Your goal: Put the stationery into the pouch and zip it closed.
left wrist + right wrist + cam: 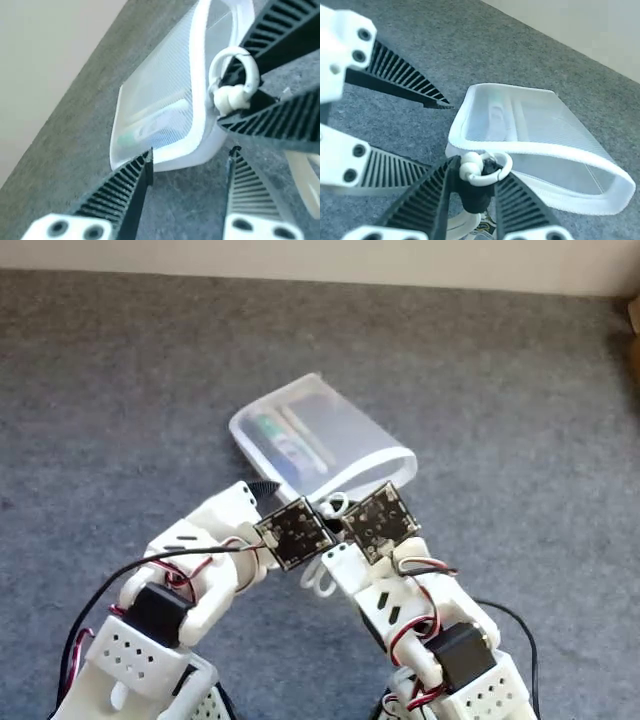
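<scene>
1. Grey carpet (120,390) covers the table, and a pale wall (400,260) runs along its far edge.
2. A translucent white pouch (330,430) lies on its side about mid-table, just beyond the two arms' wrists.
3. Stationery (288,440) is inside the pouch and shows through the mesh: a green-tipped item and some pale, pen-like sticks.
4. The pouch's mouth gapes as a wide loop of white rim (459,117), so the zip is not closed.
5. The right gripper (475,182) is clamped on the pull (470,166), a white bead with a ring, at the end of the mouth nearest the arms.
6. The left gripper (192,152) is spread wide and holds nothing, with the end of the pouch ahead of it between its fingers.
7. One left fingertip (145,165) is at the pouch's corner; I cannot tell whether it touches.
8. From above, the arms come in from the near edge and converge, with the left gripper just beside the right at the pouch's near end.
</scene>
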### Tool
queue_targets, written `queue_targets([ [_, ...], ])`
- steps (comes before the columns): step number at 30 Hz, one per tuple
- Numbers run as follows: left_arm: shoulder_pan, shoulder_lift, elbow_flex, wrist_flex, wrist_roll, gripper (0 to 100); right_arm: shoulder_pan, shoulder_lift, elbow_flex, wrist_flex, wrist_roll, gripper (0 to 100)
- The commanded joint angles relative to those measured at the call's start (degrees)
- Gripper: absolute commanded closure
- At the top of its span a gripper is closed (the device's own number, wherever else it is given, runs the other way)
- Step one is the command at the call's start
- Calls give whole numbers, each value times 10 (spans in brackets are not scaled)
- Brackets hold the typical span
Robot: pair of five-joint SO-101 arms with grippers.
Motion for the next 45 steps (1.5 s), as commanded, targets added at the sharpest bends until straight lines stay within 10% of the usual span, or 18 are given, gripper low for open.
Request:
queue_targets([
  [1,11,-4,1,-31,0,764,8,-13,-44,-2,-3,994],
  [23,31,182,-44,-140,47,771,8,-13,-44,-3,-4,994],
  [34,30,180,-44,-149,63,993,12,-13,-45,-4,-6,994],
  [45,-5,180,-38,-152,103,993,78,-13,-40,-79,-49,994],
])
